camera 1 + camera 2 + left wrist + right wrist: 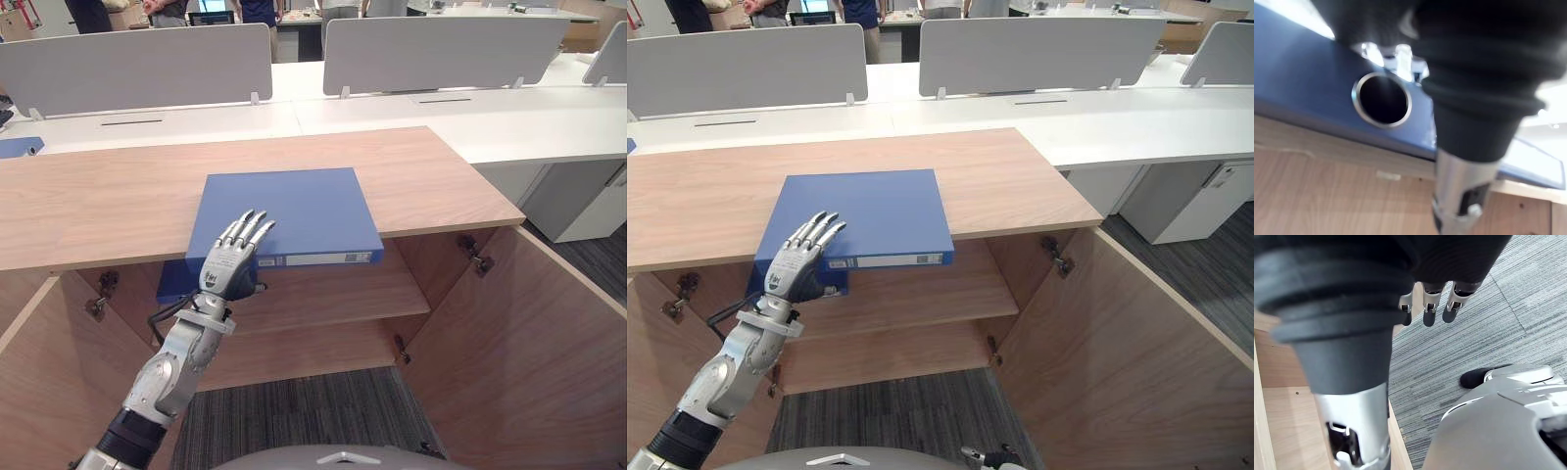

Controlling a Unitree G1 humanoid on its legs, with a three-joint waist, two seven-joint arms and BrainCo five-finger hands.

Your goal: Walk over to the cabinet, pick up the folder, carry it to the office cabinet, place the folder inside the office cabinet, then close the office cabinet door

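Folder (289, 215) lying on cabinet (98, 206) top, overhanging cabinet front, left hand (223, 266) resting straight-fingered on it, right hand (1431, 308) hanging loose-fingered.

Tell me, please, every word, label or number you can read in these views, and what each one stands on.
On the white label strip along the spine of the blue folder: there is print, but it is too small to read.
On the wooden cabinet: no lettering.
On the desk dividers: no lettering.
Nothing can be quoted as it reads.
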